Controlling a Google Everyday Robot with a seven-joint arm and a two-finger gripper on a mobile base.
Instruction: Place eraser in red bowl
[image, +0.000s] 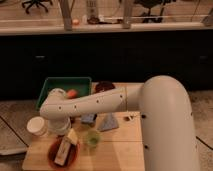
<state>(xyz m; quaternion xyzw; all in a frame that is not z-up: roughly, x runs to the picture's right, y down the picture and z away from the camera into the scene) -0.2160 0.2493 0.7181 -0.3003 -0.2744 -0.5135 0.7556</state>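
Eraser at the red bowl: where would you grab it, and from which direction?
Probably across its two long sides, near the middle, coming from above. The eraser is an oblong block lying over the red bowl, whose rim would hinder a sideways approach. The gripper is just above its far end.

light | we see a dim, warm-toned scene | source | brightest strip lies along the top, beyond the dark counter front (105, 55) | arm (90, 102) | white shell lit from above, underside shaded | gripper (66, 131) | low left over the table (120, 150), in the arm's shadow above the red bowl (51, 151)
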